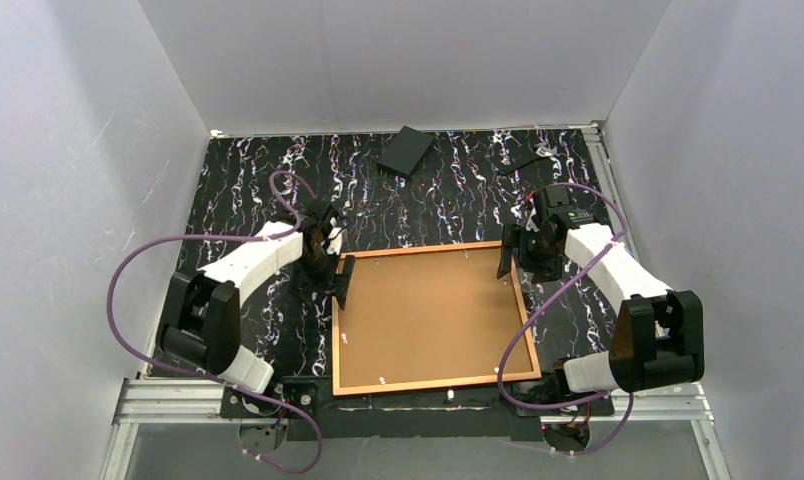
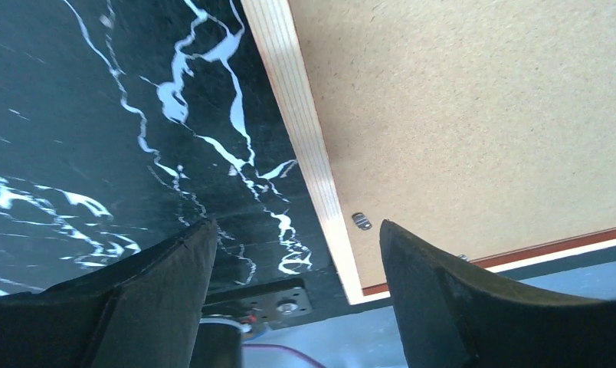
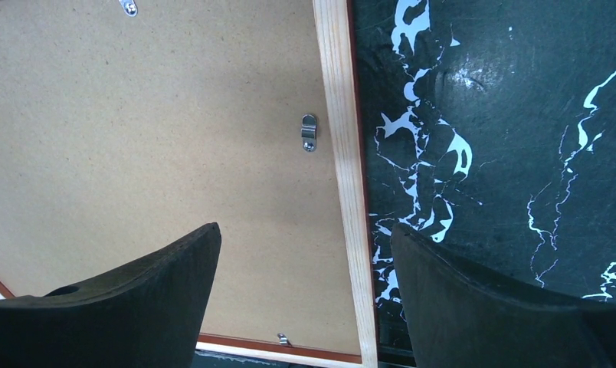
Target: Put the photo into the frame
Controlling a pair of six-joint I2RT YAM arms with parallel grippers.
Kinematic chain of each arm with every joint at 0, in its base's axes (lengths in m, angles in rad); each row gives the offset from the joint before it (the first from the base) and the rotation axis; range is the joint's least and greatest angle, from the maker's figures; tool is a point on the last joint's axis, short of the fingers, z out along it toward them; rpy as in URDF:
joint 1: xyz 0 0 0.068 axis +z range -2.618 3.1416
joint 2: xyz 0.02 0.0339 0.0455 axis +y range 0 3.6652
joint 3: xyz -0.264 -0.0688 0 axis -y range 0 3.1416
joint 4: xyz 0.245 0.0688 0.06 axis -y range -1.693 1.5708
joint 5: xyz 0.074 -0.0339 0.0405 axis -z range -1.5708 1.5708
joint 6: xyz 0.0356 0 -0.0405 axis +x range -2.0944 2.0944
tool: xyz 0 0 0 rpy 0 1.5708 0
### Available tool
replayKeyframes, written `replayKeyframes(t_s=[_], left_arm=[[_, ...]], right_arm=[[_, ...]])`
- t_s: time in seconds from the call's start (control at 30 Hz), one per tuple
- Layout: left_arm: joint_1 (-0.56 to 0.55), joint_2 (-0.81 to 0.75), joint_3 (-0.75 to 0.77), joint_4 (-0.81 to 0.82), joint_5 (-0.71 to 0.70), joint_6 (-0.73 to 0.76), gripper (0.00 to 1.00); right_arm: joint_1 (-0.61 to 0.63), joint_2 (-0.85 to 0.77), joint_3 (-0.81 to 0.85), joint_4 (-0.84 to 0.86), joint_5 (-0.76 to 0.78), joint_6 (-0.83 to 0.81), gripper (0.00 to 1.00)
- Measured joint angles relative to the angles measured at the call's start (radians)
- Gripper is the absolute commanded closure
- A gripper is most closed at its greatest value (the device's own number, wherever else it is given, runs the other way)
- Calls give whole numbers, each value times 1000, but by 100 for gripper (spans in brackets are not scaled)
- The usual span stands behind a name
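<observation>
The frame (image 1: 428,386) lies flat and back-up at the near middle of the table (image 1: 248,170), its pale wood rim around a brown backing board (image 1: 428,315) held by small metal clips (image 3: 309,132). Its long axis appears to run left to right across the table, with the short sides facing the arms. The photo is not visible in any view. The left gripper (image 1: 326,283) hangs over the far-left corner and the right gripper (image 1: 523,262) over the far-right corner, each with fingers spread wide and holding nothing, straddling a side rail. The frame looks stiff and light but broad, likely to twist if lifted one-sided, so the rim rails are the sound place to grip; the clips look small and fiddly
</observation>
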Motion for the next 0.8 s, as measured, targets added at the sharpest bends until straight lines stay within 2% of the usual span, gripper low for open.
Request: replayKeyframes(t_s=[0.1, 0.27, 0.37, 0.5, 0.57, 0.67, 0.8], left_arm=[[0, -37, -82, 56, 26, -80, 31], [0, 23, -130, 130, 40, -169, 37], [0, 80, -132, 163, 42, -201, 52], [0, 83, -139, 187, 85, -233, 72], [0, 77, -145, 196, 98, -240, 79], [8, 65, -148, 183, 83, -237, 83], [29, 60, -147, 174, 84, -230, 84]], right_arm=[[-3, 0, 0, 0, -1, 3, 10], [-10, 0, 0, 0, 1, 14, 10], [-18, 0, -2, -1, 2, 20, 10], [-30, 0, -2, -1, 3, 21, 10], [-36, 0, -2, -1, 3, 21, 10], [-39, 2, -2, -1, 5, 21, 10], [-41, 12, -2, -1, 5, 21, 10]])
